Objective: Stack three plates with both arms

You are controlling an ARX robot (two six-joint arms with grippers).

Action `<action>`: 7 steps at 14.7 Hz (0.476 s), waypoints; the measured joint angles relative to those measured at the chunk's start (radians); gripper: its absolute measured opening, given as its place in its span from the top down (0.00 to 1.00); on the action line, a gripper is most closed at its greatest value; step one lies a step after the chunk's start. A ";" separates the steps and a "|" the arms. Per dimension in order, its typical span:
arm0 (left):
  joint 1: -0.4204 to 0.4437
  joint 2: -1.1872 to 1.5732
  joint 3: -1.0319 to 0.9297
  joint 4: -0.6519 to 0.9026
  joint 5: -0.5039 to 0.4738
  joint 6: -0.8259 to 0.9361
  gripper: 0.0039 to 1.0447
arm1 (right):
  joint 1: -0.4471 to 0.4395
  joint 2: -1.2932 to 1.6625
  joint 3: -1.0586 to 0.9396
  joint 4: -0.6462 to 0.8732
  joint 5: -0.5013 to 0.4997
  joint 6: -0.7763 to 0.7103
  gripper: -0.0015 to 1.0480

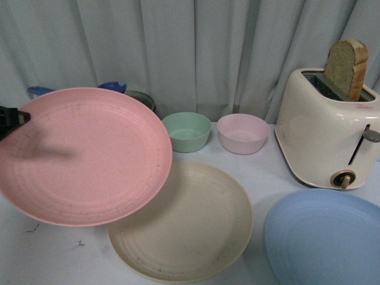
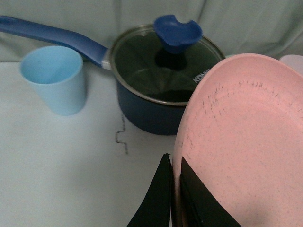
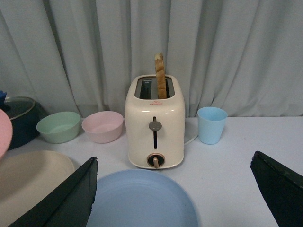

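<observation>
- Our left gripper (image 2: 173, 164) is clamped on the rim of the pink plate (image 1: 83, 155), with one finger on each face.
- We hold that plate off the table (image 1: 53, 255) and tilted. In the front view its lower edge overlaps the left rim of the beige plate (image 1: 190, 231).
- The beige plate lies flat, and the blue plate (image 1: 323, 237) lies just beside it on the right, in front of the toaster (image 1: 323, 133).
- Our right gripper (image 3: 174, 161) hangs near the blue plate, jaws spread wide, holding nothing.
- A green bowl (image 1: 187, 130) and a pink bowl (image 1: 242, 133) sit side by side behind the beige plate.
</observation>
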 joint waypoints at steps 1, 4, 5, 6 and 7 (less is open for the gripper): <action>-0.036 0.033 0.006 0.008 -0.003 -0.018 0.98 | 0.000 0.000 0.000 0.000 0.000 0.000 0.06; -0.115 0.136 0.031 0.043 -0.035 -0.056 0.98 | 0.000 0.000 0.000 0.000 0.000 0.000 0.06; -0.132 0.172 0.053 0.065 -0.051 -0.079 0.98 | 0.000 0.000 0.000 0.000 0.000 0.000 0.06; -0.145 0.199 0.071 0.076 -0.059 -0.097 0.98 | 0.000 0.000 0.000 0.000 0.000 0.000 0.06; -0.159 0.224 0.078 0.084 -0.067 -0.113 0.98 | 0.000 0.000 0.000 0.000 0.000 0.000 0.06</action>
